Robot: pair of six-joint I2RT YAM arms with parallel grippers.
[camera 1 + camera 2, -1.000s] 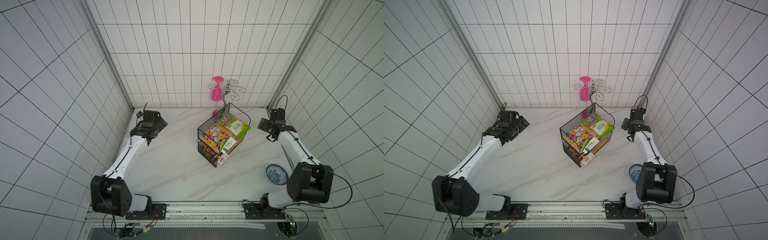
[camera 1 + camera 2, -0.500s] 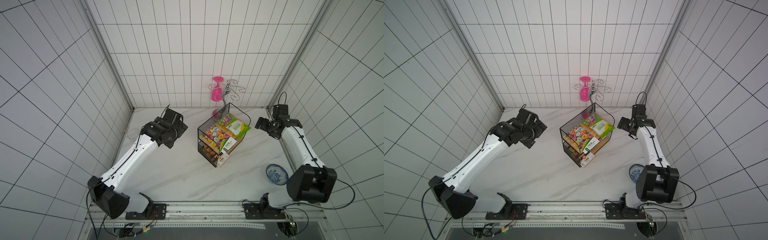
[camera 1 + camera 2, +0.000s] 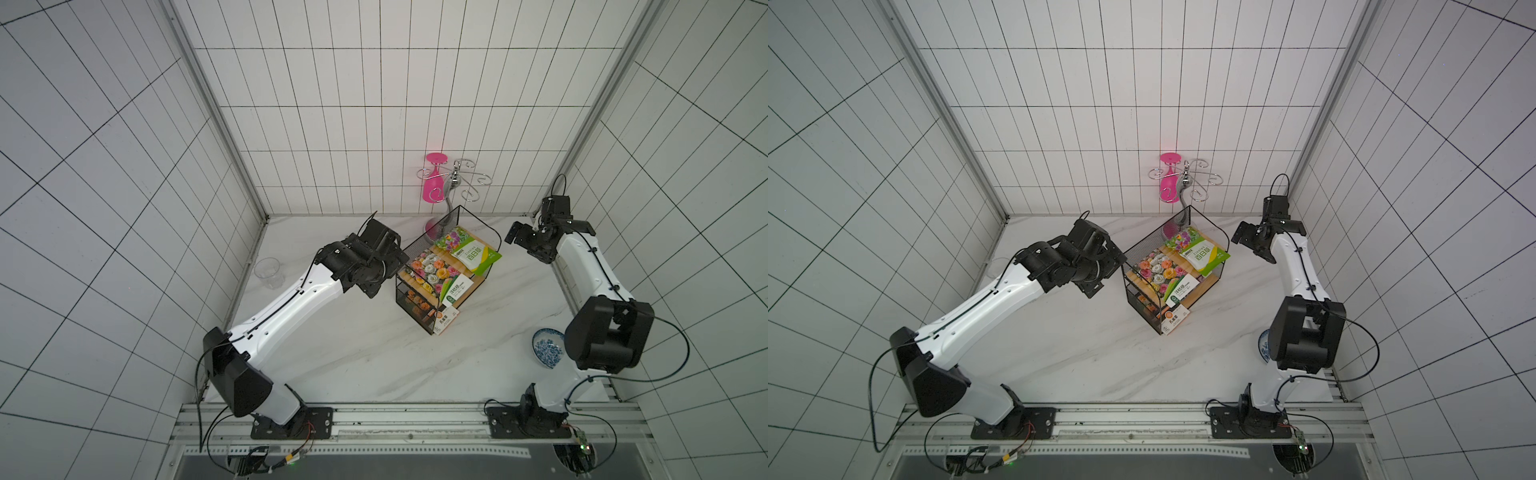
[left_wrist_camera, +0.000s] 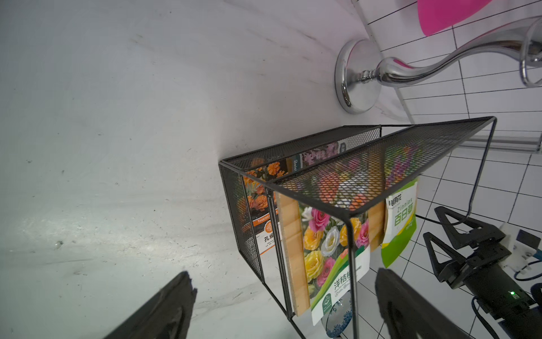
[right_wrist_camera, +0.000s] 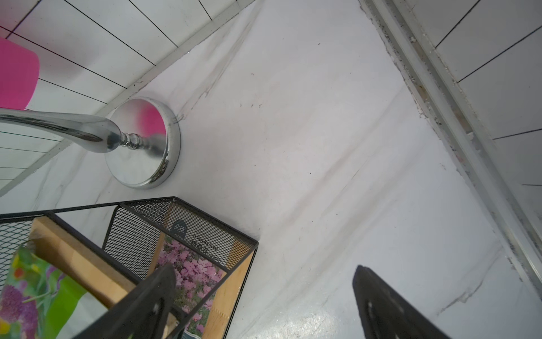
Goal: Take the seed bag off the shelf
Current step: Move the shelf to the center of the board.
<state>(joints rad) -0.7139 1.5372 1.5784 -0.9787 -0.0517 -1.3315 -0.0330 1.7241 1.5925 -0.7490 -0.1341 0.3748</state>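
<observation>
Seed bag spans shelf crosswise, overhanging toward wide-spread right hand; left hand spread too.

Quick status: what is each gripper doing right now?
Left gripper: open, holding nothing.
Right gripper: open, holding nothing.

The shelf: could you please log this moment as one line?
left hand: open, empty, beside shelf | right hand: open, empty, near shelf | green seed bag: on shelf, untouched

1 ea.: shelf, stand, pink glass, cup, bowl; 4 seed bags.
</observation>
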